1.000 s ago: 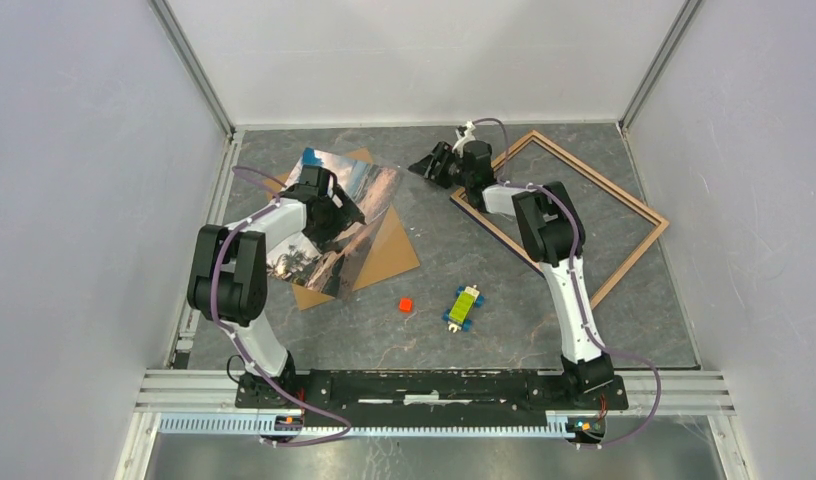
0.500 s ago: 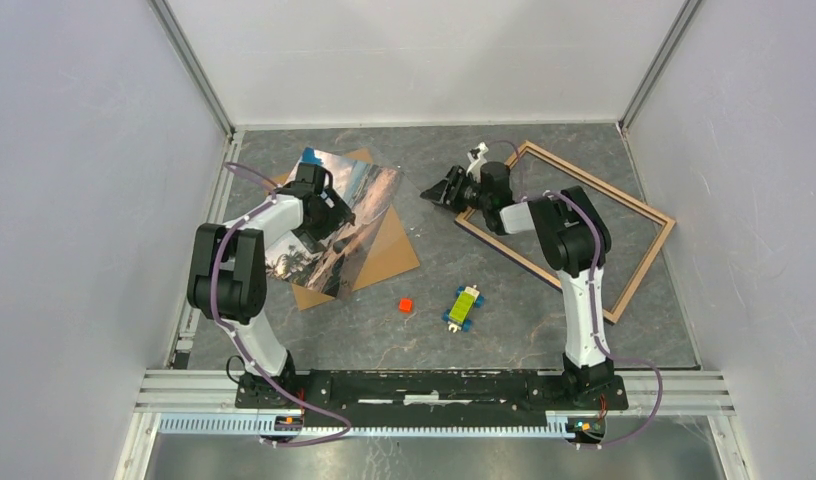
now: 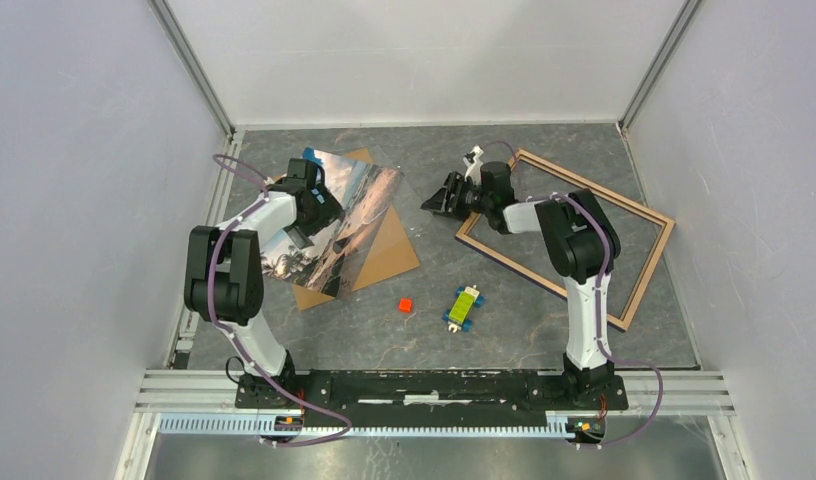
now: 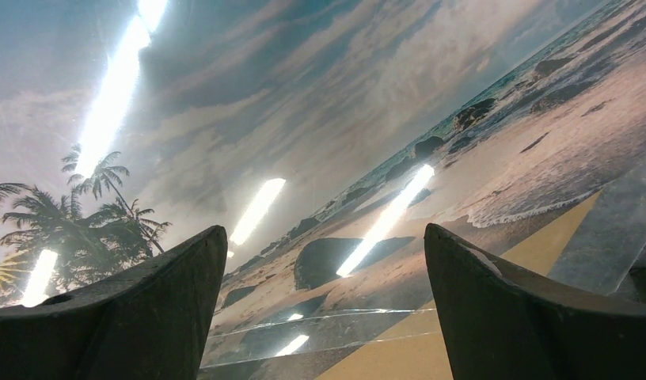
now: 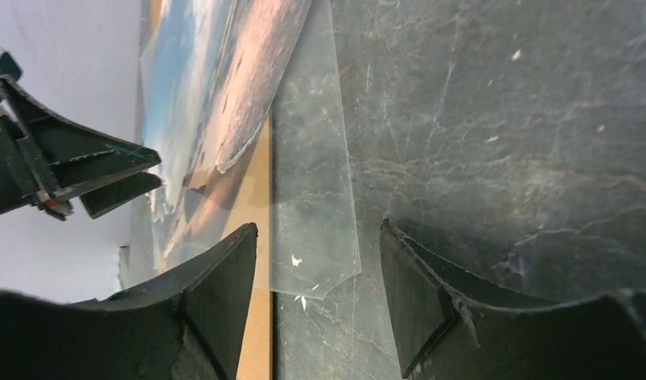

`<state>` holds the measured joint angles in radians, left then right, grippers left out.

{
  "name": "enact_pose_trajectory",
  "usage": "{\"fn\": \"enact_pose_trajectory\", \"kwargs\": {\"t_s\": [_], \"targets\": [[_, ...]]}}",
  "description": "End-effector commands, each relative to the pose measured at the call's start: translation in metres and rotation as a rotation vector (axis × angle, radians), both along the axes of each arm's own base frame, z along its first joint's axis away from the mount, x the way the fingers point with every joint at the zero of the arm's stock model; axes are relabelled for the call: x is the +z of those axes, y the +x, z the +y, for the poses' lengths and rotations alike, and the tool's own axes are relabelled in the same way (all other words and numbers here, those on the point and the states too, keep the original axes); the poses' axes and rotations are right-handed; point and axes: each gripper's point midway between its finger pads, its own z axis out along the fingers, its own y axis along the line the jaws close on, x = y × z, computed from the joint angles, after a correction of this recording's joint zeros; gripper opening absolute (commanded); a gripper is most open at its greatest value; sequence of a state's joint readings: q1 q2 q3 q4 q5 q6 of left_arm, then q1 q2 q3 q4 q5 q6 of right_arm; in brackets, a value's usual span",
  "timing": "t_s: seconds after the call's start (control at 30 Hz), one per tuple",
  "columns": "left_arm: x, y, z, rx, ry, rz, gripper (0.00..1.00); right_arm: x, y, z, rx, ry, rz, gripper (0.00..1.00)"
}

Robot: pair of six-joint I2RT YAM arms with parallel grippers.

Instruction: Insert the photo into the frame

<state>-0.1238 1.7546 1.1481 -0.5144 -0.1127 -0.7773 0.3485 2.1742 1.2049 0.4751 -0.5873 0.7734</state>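
Observation:
The photo [image 3: 339,220], a glossy seaside print, lies on the brown backing board [image 3: 389,258] at the left, with a clear sheet [image 3: 389,225] over its right edge. My left gripper [image 3: 306,205] is open just above the photo, which fills the left wrist view [image 4: 304,119]. The wooden frame [image 3: 634,204] lies flat at the right. My right gripper [image 3: 439,195] is open and empty, low over the table between frame and photo. In the right wrist view my right gripper [image 5: 318,229] points at the clear sheet's corner [image 5: 312,198].
A small red block [image 3: 405,304] and a yellow-green and blue toy [image 3: 465,304] lie on the table in front of the board. White walls close in the left, back and right sides.
The frame has shifted a little nearer and turned. My right gripper has moved nearer, still by the frame's corner. My left gripper has drawn back left across the photo.

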Motion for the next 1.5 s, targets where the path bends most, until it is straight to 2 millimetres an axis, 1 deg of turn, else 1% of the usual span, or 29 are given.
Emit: {"fn": "enact_pose_trajectory", "kwargs": {"t_s": [0.0, 0.07, 0.13, 0.2, 0.3, 0.37, 0.47, 0.6, 0.7, 0.77, 0.8, 0.93, 1.0, 1.1, 1.27, 1.47], "targets": [[0.018, 0.011, 0.004, -0.012, 0.014, -0.052, 1.0, 0.004, 0.013, -0.012, -0.01, -0.123, -0.01, 0.65], [0.01, 0.008, 0.0, -0.005, -0.017, -0.022, 1.0, -0.005, 0.012, -0.012, -0.015, -0.133, 0.043, 0.64], [0.001, 0.006, -0.003, 0.005, -0.039, 0.004, 1.0, -0.006, 0.01, -0.007, -0.001, -0.108, 0.066, 0.63], [-0.006, 0.003, -0.005, 0.013, -0.056, 0.026, 1.0, -0.003, 0.006, 0.0, 0.019, -0.061, 0.084, 0.63], [-0.013, 0.0, -0.005, 0.028, -0.07, 0.048, 1.0, 0.007, -0.002, 0.011, 0.051, 0.004, 0.087, 0.61], [-0.014, -0.001, -0.006, 0.031, -0.073, 0.052, 1.0, 0.012, -0.006, 0.017, 0.071, 0.019, 0.086, 0.59], [-0.015, -0.001, -0.004, 0.038, -0.073, 0.052, 1.0, 0.013, -0.013, 0.023, 0.097, 0.031, 0.095, 0.58], [-0.015, -0.001, -0.004, 0.041, -0.075, 0.056, 1.0, 0.019, -0.016, 0.024, 0.103, 0.044, 0.089, 0.58], [-0.018, -0.002, -0.005, 0.041, -0.08, 0.063, 1.0, 0.03, -0.017, 0.025, 0.109, 0.062, 0.066, 0.58], [-0.019, -0.002, -0.004, 0.043, -0.08, 0.067, 1.0, 0.032, -0.015, 0.021, 0.097, 0.041, 0.043, 0.58], [-0.02, -0.003, -0.004, 0.042, -0.08, 0.069, 1.0, 0.033, -0.011, 0.018, 0.084, 0.013, 0.024, 0.59], [-0.02, -0.003, -0.004, 0.044, -0.081, 0.07, 1.0, 0.012, 0.0, -0.002, 0.049, -0.194, 0.009, 0.62], [-0.02, -0.002, -0.004, 0.044, -0.081, 0.069, 1.0, 0.006, 0.006, -0.012, 0.034, -0.276, 0.004, 0.64], [-0.02, -0.002, -0.005, 0.041, -0.083, 0.068, 1.0, -0.001, 0.007, -0.019, 0.027, -0.332, 0.021, 0.65], [-0.02, -0.002, -0.007, 0.038, -0.093, 0.066, 1.0, -0.007, 0.004, -0.011, 0.049, -0.301, 0.045, 0.65], [-0.019, -0.001, -0.008, 0.037, -0.098, 0.065, 1.0, -0.003, -0.004, 0.003, 0.09, -0.229, 0.06, 0.64]]}}
